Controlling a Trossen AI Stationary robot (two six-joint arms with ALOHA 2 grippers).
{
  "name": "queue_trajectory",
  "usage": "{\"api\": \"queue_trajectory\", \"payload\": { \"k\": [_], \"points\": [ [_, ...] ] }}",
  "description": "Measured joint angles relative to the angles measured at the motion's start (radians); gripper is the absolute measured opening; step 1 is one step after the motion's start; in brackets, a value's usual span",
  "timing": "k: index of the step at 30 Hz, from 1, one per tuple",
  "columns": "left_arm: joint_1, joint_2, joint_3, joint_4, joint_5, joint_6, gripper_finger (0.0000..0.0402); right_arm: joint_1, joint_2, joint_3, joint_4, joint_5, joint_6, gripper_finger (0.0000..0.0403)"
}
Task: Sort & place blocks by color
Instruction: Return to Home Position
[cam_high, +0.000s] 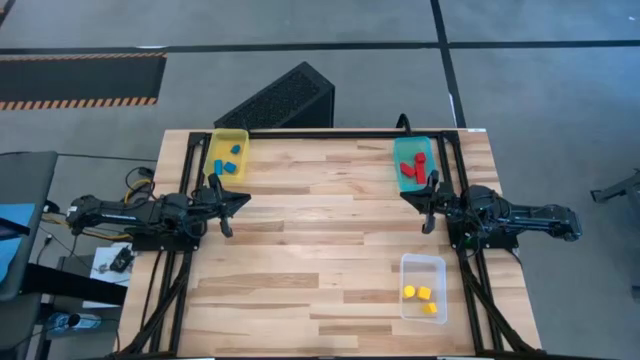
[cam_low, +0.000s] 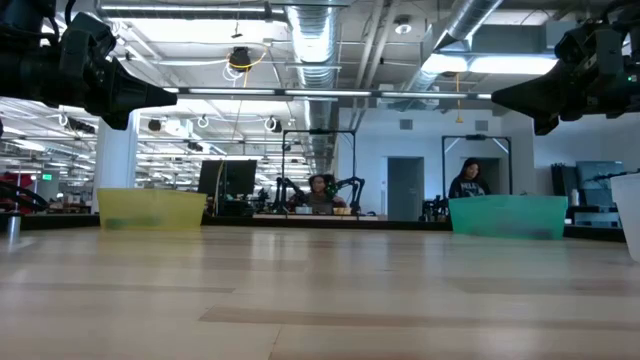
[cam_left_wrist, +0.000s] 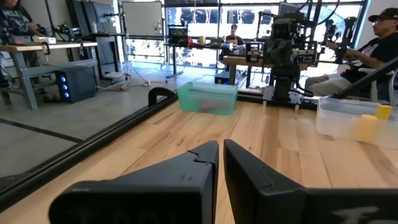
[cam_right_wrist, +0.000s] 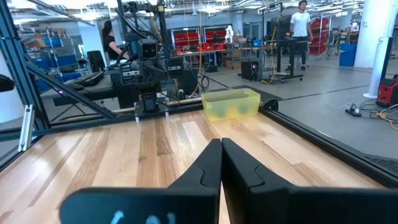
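When we looked down on the wooden table (cam_high: 320, 240), all the blocks we could see lay inside bins. The blue blocks (cam_high: 228, 167) sat in the yellow bin (cam_high: 214, 148) at the back-left corner. The red blocks (cam_high: 412, 170) sat in the teal bin (cam_high: 397, 158) near the back-right corner, close to the right edge. Three yellow blocks (cam_high: 423, 294) sat in the clear bin (cam_high: 405, 280) at the front-right corner, two side by side and the third nearer the front edge.

The left gripper (cam_high: 243, 200) hung above the left side of the table, just in front of the yellow bin, pointing inward across the boards. Its wrist view showed its two fingers drawn together with only a hairline between them, gripping nothing. The right gripper (cam_high: 406, 195) hung above the right side, just in front of the teal bin and well back from the clear bin, pointing inward toward the left gripper. Its fingers were likewise pressed together and empty. From table height we saw both grippers raised well above the boards, touching neither bin nor block.
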Motion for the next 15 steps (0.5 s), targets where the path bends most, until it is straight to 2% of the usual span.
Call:
{"api": "queue_trajectory", "payload": {
  "k": [15],
  "points": [
    [0.000,0.000,0.000,0.000,0.000,0.004,0.0013,0.000,0.000,0.000,0.000,0.000,0.000,0.0027]
  ]
}}
